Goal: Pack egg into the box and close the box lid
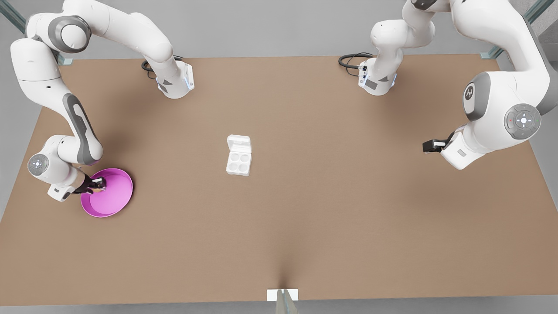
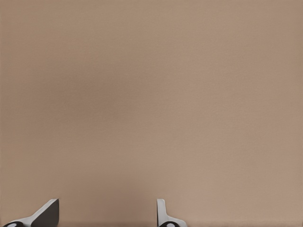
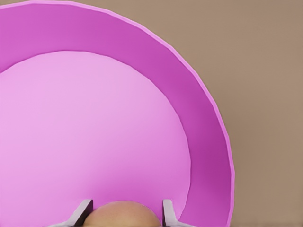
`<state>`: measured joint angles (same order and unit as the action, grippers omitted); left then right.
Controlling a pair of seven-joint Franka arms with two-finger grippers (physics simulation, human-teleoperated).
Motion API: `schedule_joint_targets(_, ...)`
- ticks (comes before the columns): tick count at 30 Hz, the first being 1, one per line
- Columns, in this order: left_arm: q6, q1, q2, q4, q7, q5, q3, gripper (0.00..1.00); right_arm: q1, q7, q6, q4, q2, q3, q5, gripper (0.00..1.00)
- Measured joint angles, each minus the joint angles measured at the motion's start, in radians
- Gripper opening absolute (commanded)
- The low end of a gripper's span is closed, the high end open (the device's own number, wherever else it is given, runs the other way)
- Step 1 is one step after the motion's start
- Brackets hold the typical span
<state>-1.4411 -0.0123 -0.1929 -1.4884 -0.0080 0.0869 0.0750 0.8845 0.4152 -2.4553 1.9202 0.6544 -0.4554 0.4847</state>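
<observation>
The right gripper (image 3: 125,213) is sitting low inside the pink plate (image 1: 117,194), its two fingers (image 3: 81,213) bracketing the egg (image 3: 122,215), one on each side; whether they are pressing it, I cannot tell. Over at the front view's right, the left gripper (image 1: 429,145) is waiting above bare table (image 1: 331,209), fingers (image 2: 46,215) spread wide with nothing between them. The box (image 1: 239,162) is lying mid-table, well apart from both, its box lid (image 1: 239,143) folded open and all four cups showing.

Open table (image 1: 331,209) around box (image 1: 239,161) (lid (image 1: 239,143) up)
</observation>
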Motion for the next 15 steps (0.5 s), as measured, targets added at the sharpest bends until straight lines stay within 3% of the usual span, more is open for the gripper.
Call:
schedule_joint_targets(11, 0.005, 0.0, -0.004, -0.002, -0.001, 0.0, 0.0, 1.0, 0.001, 0.01, 0.041, 0.007, -0.035, -0.042, -0.006, 0.5)
schedule_joint_targets(15, 0.007, 0.0, -0.004, -0.002, -0.001, 0.0, 0.0, 1.0, 0.004, -0.005, 0.082, 0.0, -0.048, -0.17, -0.009, 0.51)
